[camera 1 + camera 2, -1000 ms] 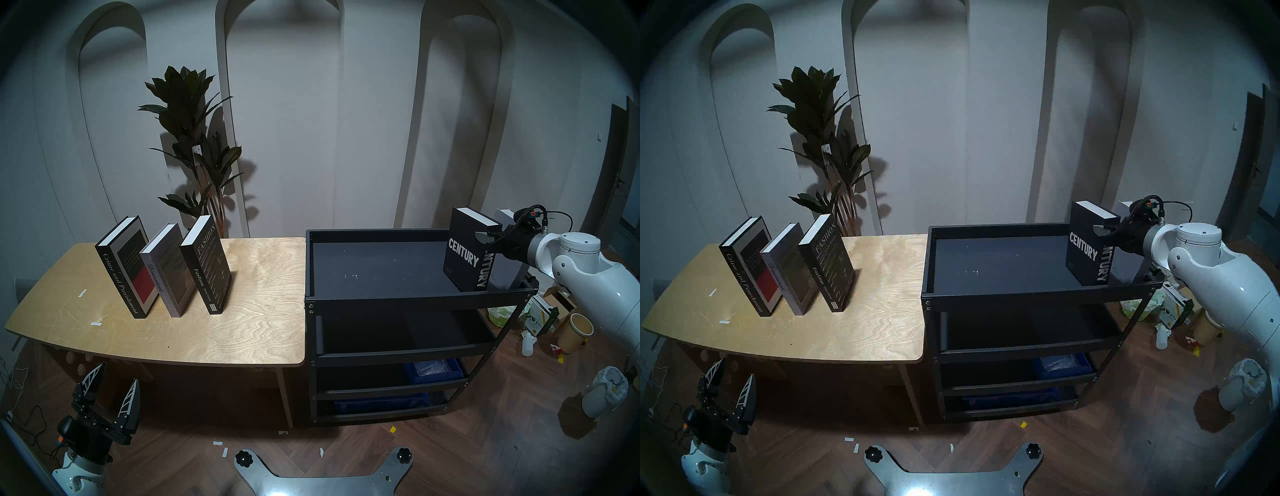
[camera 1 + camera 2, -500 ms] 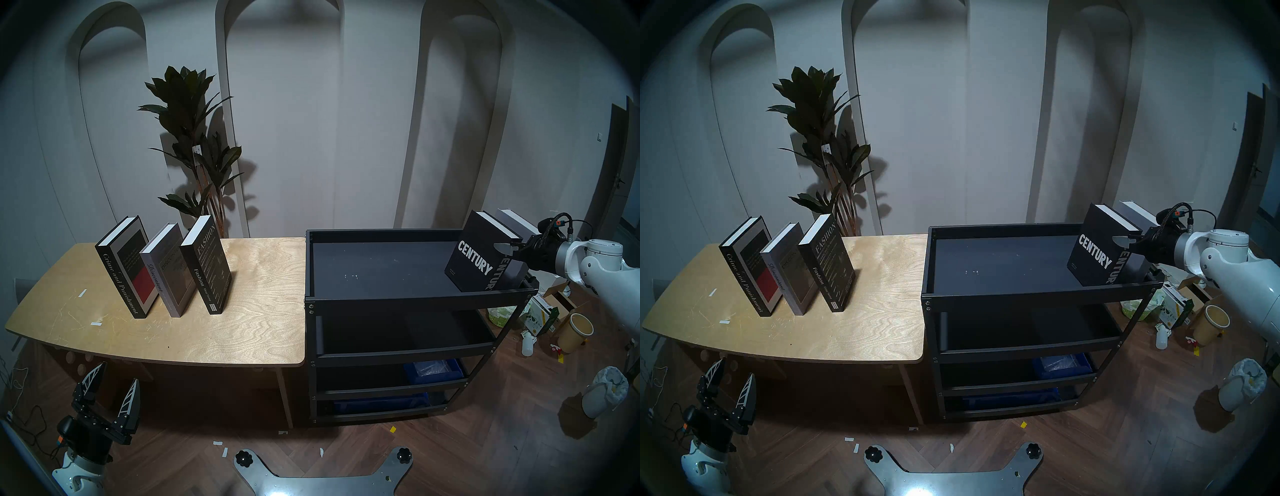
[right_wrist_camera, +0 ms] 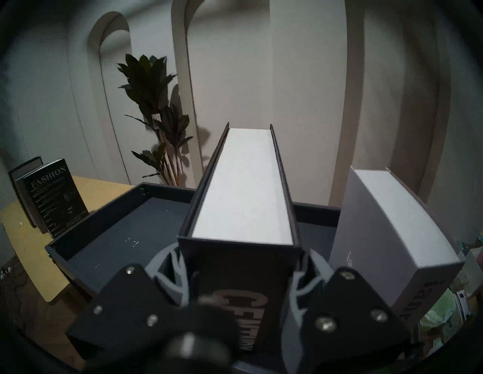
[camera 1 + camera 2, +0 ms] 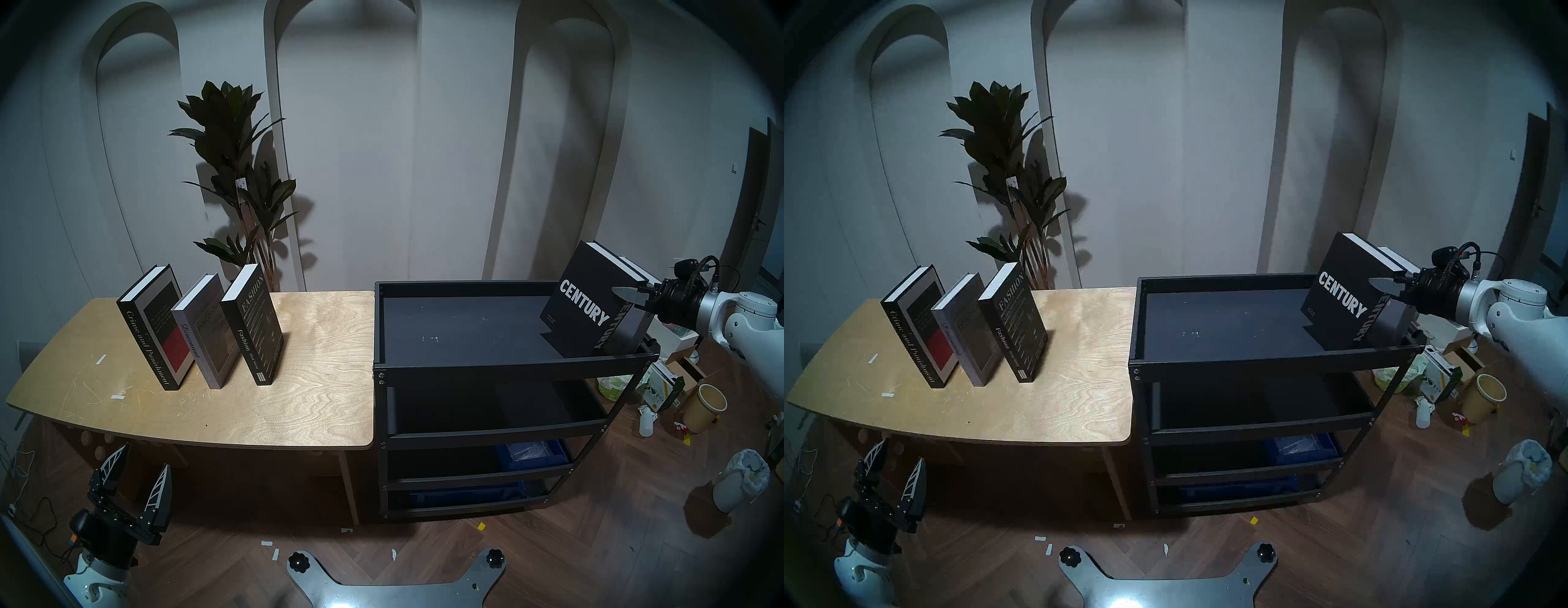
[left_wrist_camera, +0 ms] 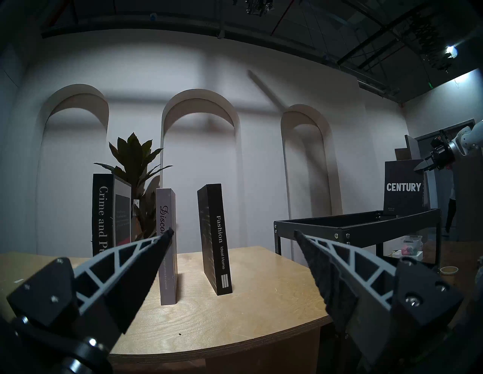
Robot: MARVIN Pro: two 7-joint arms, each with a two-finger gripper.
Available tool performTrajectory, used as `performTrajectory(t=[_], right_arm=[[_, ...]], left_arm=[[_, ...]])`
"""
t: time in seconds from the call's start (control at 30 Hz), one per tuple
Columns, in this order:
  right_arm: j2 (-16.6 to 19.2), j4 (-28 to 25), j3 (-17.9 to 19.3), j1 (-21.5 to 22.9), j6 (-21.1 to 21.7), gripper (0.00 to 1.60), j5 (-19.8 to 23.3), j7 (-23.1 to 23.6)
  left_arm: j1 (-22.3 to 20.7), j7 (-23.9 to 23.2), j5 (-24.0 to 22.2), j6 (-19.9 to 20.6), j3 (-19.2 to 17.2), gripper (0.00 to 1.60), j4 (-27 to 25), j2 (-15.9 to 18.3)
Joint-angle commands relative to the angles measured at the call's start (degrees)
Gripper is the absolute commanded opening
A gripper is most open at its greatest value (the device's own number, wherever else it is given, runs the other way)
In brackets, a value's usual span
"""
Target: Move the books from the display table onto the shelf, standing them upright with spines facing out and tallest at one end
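Observation:
My right gripper (image 4: 628, 297) is shut on the spine end of the black Century book (image 4: 581, 305), one finger on each cover (image 3: 243, 188). The book hangs tilted, top leaning right, over the right end of the black shelf (image 4: 509, 367). Its lower left corner is off the tray. Right beside it stands a grey book (image 4: 634, 329), also seen close by (image 3: 386, 235). On the display table (image 4: 318, 382) stand Crime and Punishment (image 4: 152, 327), Discontent (image 4: 203, 335) and Fashion (image 4: 254, 327). My left gripper (image 4: 144, 458) is open and empty, low before the table's front left edge.
A tall potted plant (image 4: 237, 178) stands behind the table. Blue bins (image 4: 530, 454) sit on the shelf's lower tiers. Boxes, a tan bucket (image 4: 706, 407) and a white bin (image 4: 742, 479) clutter the floor at the right.
My right gripper has carried the Century book to the right and tipped its top toward the grey book, lifting its lower left corner. The left arm has not moved.

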Motion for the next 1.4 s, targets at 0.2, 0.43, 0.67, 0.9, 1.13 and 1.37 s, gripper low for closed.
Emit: performTrajectory(t=[0.2, 0.43, 0.67, 0.9, 1.13, 1.37], right_arm=[[1.9, -4.7, 4.9, 0.5, -0.2, 0.0, -5.8, -4.7], [2.1, -5.5, 3.7, 2.5, 1.2, 0.0, -6.8, -8.0], [0.6, -4.1, 1.8, 3.0, 1.9, 0.0, -7.3, -9.7], [-0.5, -1.2, 0.5, 3.9, 1.8, 0.0, -8.2, -9.6], [-1.5, 0.8, -0.2, 4.8, 1.7, 0.0, -8.8, -8.9], [-2.8, 1.9, -1.5, 6.0, 1.8, 0.0, -9.7, -7.9]], left_arm=[[0.3, 0.2, 0.1, 0.0, -0.2, 1.6, -1.0, -0.1], [0.3, 0.3, 0.1, 0.0, -0.2, 1.6, -1.1, -0.1], [0.4, 0.5, 0.2, 0.0, -0.2, 1.6, -1.2, -0.1], [0.4, 0.5, 0.2, -0.1, -0.1, 1.6, -1.2, 0.0], [0.5, 0.6, 0.2, -0.1, -0.1, 1.6, -1.2, 0.0], [0.5, 0.7, 0.2, -0.1, -0.1, 1.6, -1.2, 0.1]])
